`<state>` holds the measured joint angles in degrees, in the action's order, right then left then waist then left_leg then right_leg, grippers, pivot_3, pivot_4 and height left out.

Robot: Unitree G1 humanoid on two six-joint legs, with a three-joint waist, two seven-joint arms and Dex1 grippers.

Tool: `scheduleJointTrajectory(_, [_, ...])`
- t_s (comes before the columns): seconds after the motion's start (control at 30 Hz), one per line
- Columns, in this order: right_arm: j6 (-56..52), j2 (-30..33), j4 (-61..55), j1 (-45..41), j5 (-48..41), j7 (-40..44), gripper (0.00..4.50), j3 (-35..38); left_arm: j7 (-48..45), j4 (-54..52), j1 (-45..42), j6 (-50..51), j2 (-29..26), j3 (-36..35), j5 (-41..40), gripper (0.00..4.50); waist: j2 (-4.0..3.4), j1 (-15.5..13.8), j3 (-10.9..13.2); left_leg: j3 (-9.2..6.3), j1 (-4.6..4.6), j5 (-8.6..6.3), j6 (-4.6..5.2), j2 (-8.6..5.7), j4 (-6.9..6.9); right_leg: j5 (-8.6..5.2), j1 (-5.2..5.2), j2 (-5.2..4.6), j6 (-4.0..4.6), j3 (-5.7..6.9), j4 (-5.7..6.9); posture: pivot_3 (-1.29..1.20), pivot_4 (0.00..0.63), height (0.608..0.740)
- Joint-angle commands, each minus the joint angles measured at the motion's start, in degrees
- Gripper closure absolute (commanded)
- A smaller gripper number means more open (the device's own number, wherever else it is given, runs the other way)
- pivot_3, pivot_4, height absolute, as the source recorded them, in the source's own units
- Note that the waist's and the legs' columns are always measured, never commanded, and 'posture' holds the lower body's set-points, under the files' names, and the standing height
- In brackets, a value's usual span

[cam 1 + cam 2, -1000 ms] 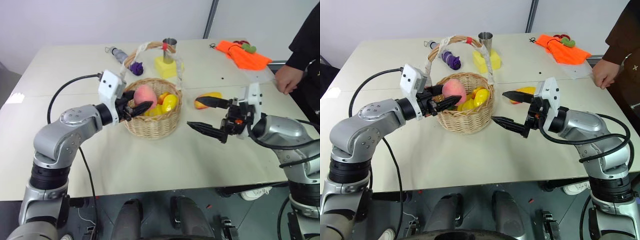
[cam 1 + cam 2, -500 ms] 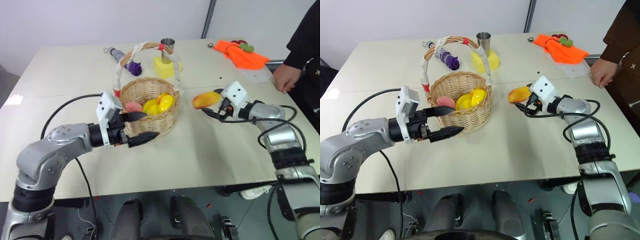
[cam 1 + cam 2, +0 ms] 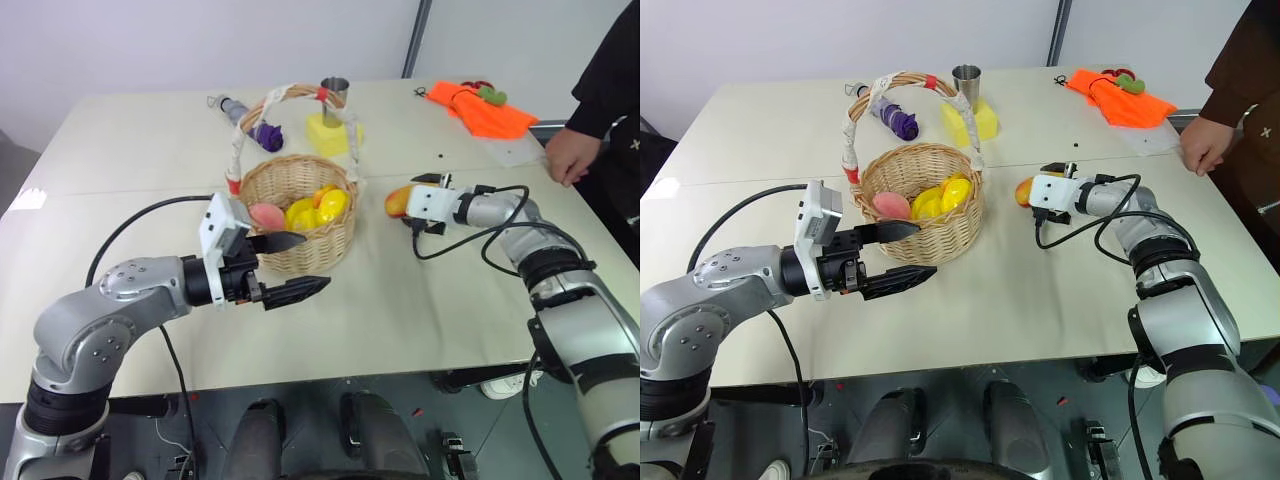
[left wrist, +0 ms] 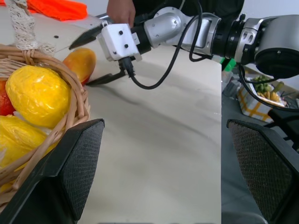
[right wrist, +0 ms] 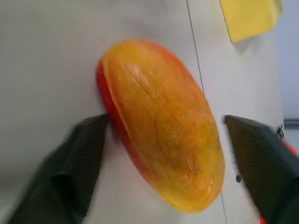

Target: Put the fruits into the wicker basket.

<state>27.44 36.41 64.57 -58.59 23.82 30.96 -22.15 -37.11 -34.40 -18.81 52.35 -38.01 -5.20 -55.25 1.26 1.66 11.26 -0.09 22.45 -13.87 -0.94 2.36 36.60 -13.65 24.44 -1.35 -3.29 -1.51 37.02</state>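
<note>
My right gripper [image 4: 91, 56] sits at the mango [image 5: 161, 126] on the table [image 3: 1040, 300], just right of the basket [image 3: 925, 205]. In the right wrist view the fingers [image 5: 77, 163] straddle the mango, one on each side. One looks right against its red edge; the other stands off the yellow side with table showing between. So they're spread around it, not pinching, and the mango lies flat on the table. In the head views its long axis runs roughly left-right, one end toward the basket and the other hidden behind my gripper body. Its orange-yellow face is up, with the red strip along one long edge.

My left gripper [image 3: 290, 265] hangs in front of the basket's near wall, fingers spread wide, pointing to my right, holding nothing.

The peach [image 3: 265, 215] is inside the basket on its left side, next to some yellow fruits [image 3: 318, 208]. The handle arches upright over the basket.

Behind the basket there's a yellow block [image 3: 973, 120], a metal cup [image 3: 968, 78] and a purple item [image 3: 904, 124]. An orange cloth [image 3: 1120, 97] lies at the far right, and a person's hand [image 3: 1198, 152] rests on the table edge.
</note>
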Motion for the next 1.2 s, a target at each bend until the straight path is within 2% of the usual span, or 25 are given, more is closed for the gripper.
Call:
scheduleJointTrajectory(0.03, [2.0,0.7,0.0,-1.5,1.3,-4.7,2.23,1.0,0.0,-1.0,-0.1,-1.2,-0.4,-1.6,-0.8,0.00,0.00,0.2,0.0,0.00,0.00,0.00,0.00,0.00,0.00,0.00,0.00,-0.01,0.00,0.00,0.00,0.00,0.150,0.740])
scheduleJointTrajectory(0.23, [4.7,4.9,-8.9,3.7,-2.0,-5.1,2.23,5.2,-1.7,0.4,5.2,-7.8,-0.6,-5.8,3.1,0.00,-0.01,0.8,0.0,-0.04,0.00,0.00,0.00,-0.01,-0.05,0.04,0.00,-0.01,-0.11,0.01,0.01,0.00,0.150,0.740])
scheduleJointTrajectory(0.27, [4.7,5.7,-11.5,5.3,-3.5,-3.9,2.23,6.3,-1.7,0.7,6.1,-9.8,-0.1,-6.6,4.2,0.00,0.00,0.8,0.0,-0.04,0.00,0.00,0.00,-0.01,-0.06,0.02,0.00,-0.01,-0.13,0.02,0.01,0.00,0.150,0.740])
scheduleJointTrajectory(0.33, [3.0,7.2,-21.5,11.4,-11.7,3.7,2.23,9.9,-2.2,2.6,9.0,-15.2,0.2,-8.2,8.8,0.00,-0.01,0.7,0.0,-0.04,0.00,0.00,0.00,-0.01,-0.08,-0.01,0.00,-0.02,-0.10,0.02,0.00,0.00,0.150,0.740])
scheduleJointTrajectory(0.4, [-5.0,8.8,-38.5,20.6,-25.3,13.6,2.23,13.8,-3.7,5.5,12.5,-20.6,0.5,-10.3,12.6,0.00,-0.01,0.7,0.0,-0.04,-0.03,0.00,0.01,0.00,-0.10,0.00,0.00,-0.01,-0.13,0.02,0.00,0.00,0.150,0.740])
scheduleJointTrajectory(0.47, [-18.7,10.7,-57.5,29.0,-39.8,19.6,2.23,16.9,-6.1,8.4,15.6,-25.3,0.7,-12.1,14.7,0.00,-0.06,0.6,0.0,-0.05,-0.08,0.00,0.01,0.03,-0.18,0.01,-0.01,-0.01,-0.23,0.02,0.02,0.00,0.150,0.740])
scheduleJointTrajectory(0.57, [-33.8,11.4,-76.0,34.3,-52.8,20.6,2.23,19.0,-8.2,11.0,17.7,-29.0,0.9,-12.7,16.2,0.00,-0.08,0.8,0.0,-0.05,-0.11,-0.01,0.01,0.07,-0.24,0.00,0.00,-0.02,-0.22,0.04,0.09,0.00,0.150,0.740])
scheduleJointTrajectory(0.63, [-41.0,7.2,-83.8,32.0,-56.7,16.2,2.23,17.3,-9.2,12.3,18.0,-30.6,1.2,-12.4,17.0,0.00,-0.07,0.9,0.0,-0.02,-0.14,-0.01,0.00,0.11,-0.14,-0.10,0.00,0.01,-0.03,0.04,0.09,0.00,0.150,0.740])
scheduleJointTrajectory(0.73, [-48.5,0.0,-87.5,26.6,-55.2,10.0,2.23,12.8,-9.1,13.0,17.3,-31.4,2.0,-11.7,17.4,0.00,-0.05,0.8,0.0,-0.10,-0.12,-0.01,-0.01,0.26,0.09,-0.10,-0.02,0.23,0.09,0.03,0.06,0.00,0.150,0.740])
scheduleJointTrajectory(0.87, [-54.9,-11.9,-82.1,18.5,-46.5,0.5,2.23,5.8,-8.5,12.3,16.1,-31.6,3.2,-11.2,17.0,0.00,-0.04,0.7,0.0,-0.11,0.00,-0.01,-0.01,0.39,0.22,0.03,0.05,0.34,0.34,0.04,0.06,0.00,0.150,0.740])
scheduleJointTrajectory(1.0, [-52.3,-17.7,-74.7,14.7,-38.4,-2.9,2.23,2.9,-8.2,11.2,16.8,-31.4,3.6,-11.6,16.9,0.00,-0.03,0.3,0.0,-0.08,0.16,-0.02,0.00,0.38,0.21,0.07,0.16,0.34,0.41,0.04,0.04,0.00,0.150,0.740])
scheduleJointTrajectory(1.1, [-49.4,-18.3,-73.4,14.3,-34.6,-1.9,1.12,2.1,-7.8,10.5,17.5,-31.4,3.9,-11.7,16.7,0.00,-0.03,0.0,0.0,-0.07,0.37,-0.02,0.01,0.38,0.22,0.07,0.32,0.33,0.38,0.04,0.02,0.00,0.150,0.740])
scheduleJointTrajectory(1.17, [-47.2,-17.9,-73.4,14.5,-32.1,-1.4,0.14,1.8,-7.4,10.1,17.7,-31.3,4.1,-11.8,16.6,0.00,-0.03,-0.1,0.0,-0.07,0.51,-0.02,0.01,0.38,0.25,0.08,0.45,0.34,0.37,0.04,0.04,0.00,0.150,0.740])
scheduleJointTrajectory(1.2, [-46.5,-17.5,-74.0,15.2,-31.9,-0.9,0.03,2.5,-7.2,9.8,17.9,-31.2,4.1,-11.9,16.5,0.00,-0.03,-0.3,0.0,-0.07,0.55,-0.02,0.01,0.38,0.26,0.08,0.49,0.34,0.37,0.04,0.05,0.00,0.150,0.740])
